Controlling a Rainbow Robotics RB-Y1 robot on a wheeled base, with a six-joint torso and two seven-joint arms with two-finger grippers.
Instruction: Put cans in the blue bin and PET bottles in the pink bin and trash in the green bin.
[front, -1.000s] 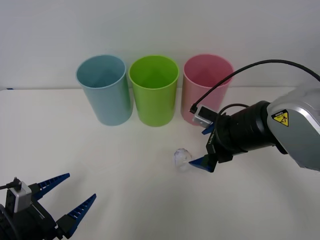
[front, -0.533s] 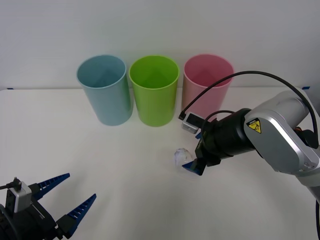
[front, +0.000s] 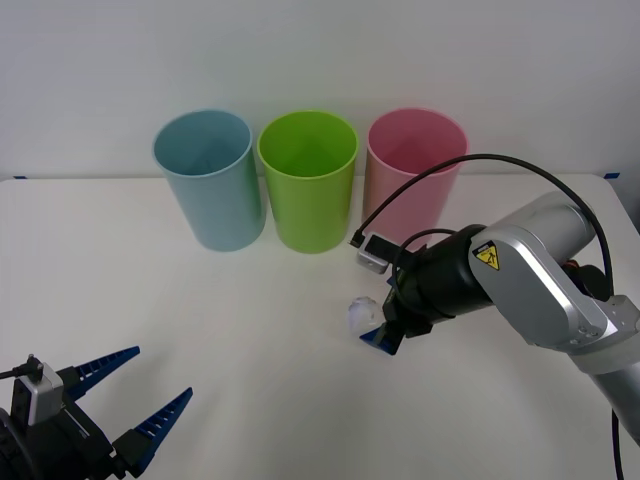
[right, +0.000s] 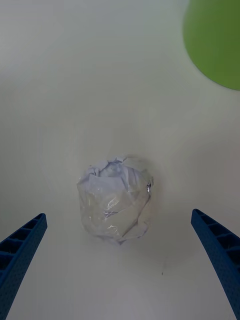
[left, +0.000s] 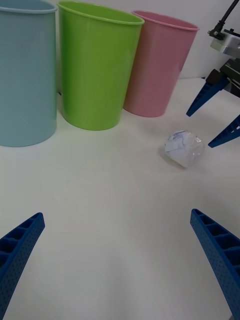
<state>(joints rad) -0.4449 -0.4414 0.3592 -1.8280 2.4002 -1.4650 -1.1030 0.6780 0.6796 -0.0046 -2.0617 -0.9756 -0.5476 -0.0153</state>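
The right end effector (front: 378, 325) hangs low over the white surface (front: 250, 330) with its blue fingers spread wide, and the trash (right: 116, 198) lies below them, untouched. To grip well, it should probably settle a little lower and close gently around the wad's middle so the slick film does not squirt out. The green bin (front: 308, 180) stands nearby behind it. The left end effector (front: 138, 395) waits wide open at the near edge.
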